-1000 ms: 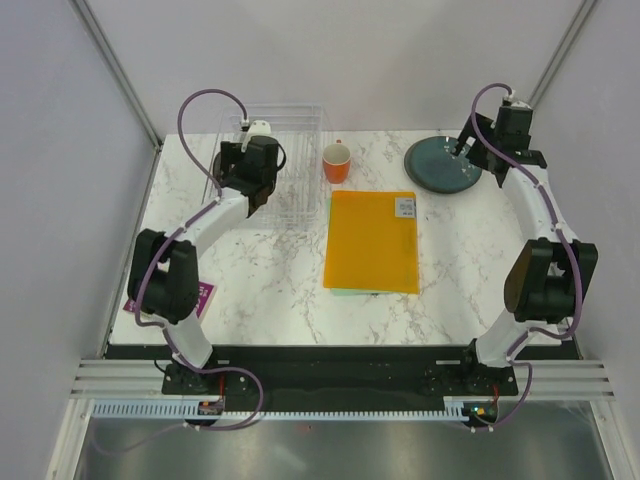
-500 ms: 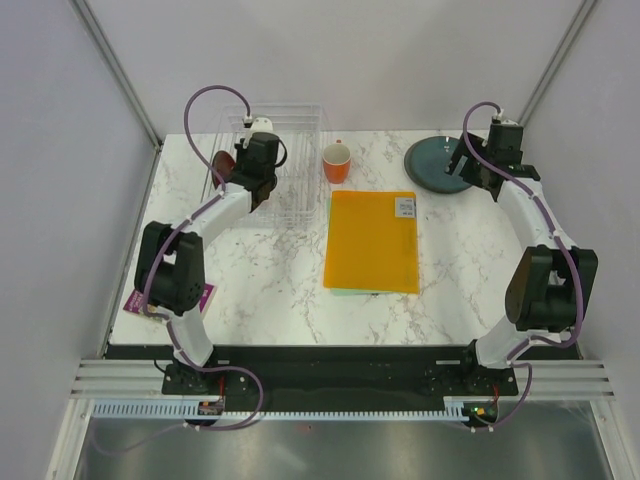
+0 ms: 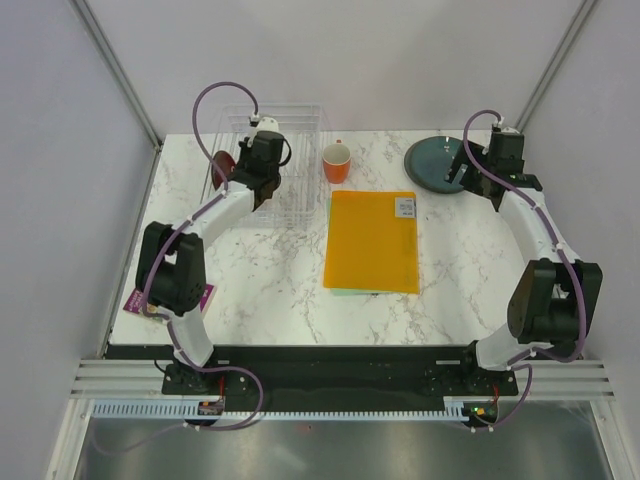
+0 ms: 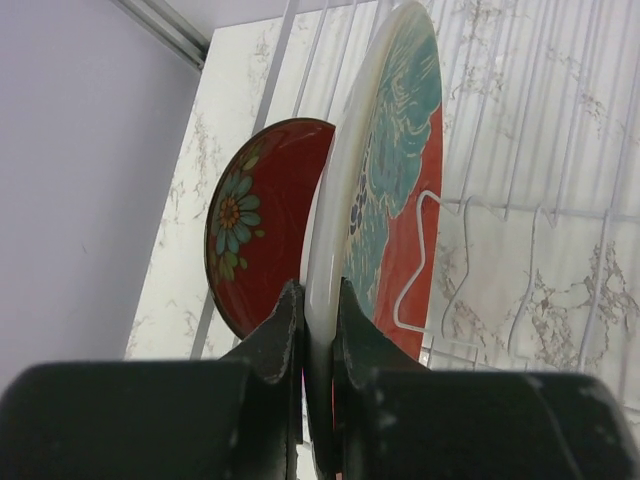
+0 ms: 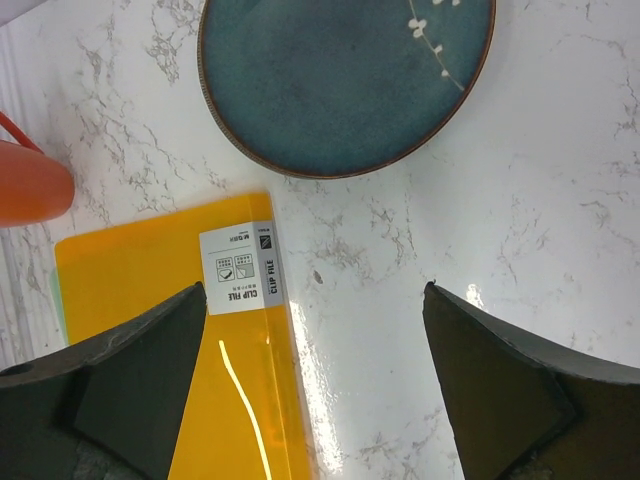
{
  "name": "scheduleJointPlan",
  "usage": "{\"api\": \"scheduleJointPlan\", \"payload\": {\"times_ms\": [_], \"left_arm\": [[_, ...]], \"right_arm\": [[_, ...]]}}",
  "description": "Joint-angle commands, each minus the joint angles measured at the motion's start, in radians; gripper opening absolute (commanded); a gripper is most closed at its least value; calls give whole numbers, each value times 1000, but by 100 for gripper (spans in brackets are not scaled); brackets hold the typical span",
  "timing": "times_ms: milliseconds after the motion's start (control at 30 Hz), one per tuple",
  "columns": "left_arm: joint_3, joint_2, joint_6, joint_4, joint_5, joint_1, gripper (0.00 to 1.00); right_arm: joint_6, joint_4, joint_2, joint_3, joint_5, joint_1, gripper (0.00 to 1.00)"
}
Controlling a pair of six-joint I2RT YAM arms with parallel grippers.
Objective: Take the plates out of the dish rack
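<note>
My left gripper (image 3: 254,167) (image 4: 318,298) is shut on the white rim of the red plate with the teal pattern (image 4: 400,170). That plate stands on edge in the clear dish rack (image 3: 298,150) (image 4: 530,200). A dark red plate with a flower (image 4: 255,225) (image 3: 221,164) stands just behind it on the left. A dark teal plate (image 3: 436,163) (image 5: 345,80) lies flat on the table at the far right. My right gripper (image 3: 465,170) (image 5: 315,290) hangs open over the table just in front of it, with nothing between its fingers.
An orange cup (image 3: 337,162) (image 5: 30,185) stands right of the rack. A flat orange-yellow folder (image 3: 372,240) (image 5: 170,350) lies mid-table, next to the teal plate. A purple card (image 3: 205,296) lies by the left arm at the near left edge.
My left gripper has closed on the patterned plate's rim and stayed almost in place. My right gripper has drawn back from the teal plate, still open.
</note>
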State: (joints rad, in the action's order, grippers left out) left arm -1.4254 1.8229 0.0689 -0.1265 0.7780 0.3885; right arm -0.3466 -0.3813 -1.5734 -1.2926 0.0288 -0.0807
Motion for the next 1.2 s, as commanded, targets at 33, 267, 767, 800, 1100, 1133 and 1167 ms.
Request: {"api": "scheduleJointPlan", "payload": {"times_ms": [33, 267, 767, 800, 1100, 1133, 1167], "left_arm": [[-141, -96, 170, 120, 187, 41, 2], [-170, -164, 347, 229, 273, 102, 2], [-92, -563, -295, -182, -439, 233, 2], [-67, -576, -325, -162, -519, 233, 2], [180, -631, -586, 63, -750, 233, 2], [189, -629, -619, 74, -760, 233, 2], [203, -631, -635, 93, -770, 233, 2]], "right_arm": [[17, 18, 81, 29, -4, 1, 96], [18, 2, 156, 44, 23, 2, 97], [-48, 195, 248, 179, 424, 73, 98], [-55, 208, 251, 187, 436, 105, 98], [-155, 335, 296, 254, 506, 205, 98], [-164, 347, 296, 262, 508, 213, 98], [-172, 367, 294, 266, 510, 220, 98]]}}
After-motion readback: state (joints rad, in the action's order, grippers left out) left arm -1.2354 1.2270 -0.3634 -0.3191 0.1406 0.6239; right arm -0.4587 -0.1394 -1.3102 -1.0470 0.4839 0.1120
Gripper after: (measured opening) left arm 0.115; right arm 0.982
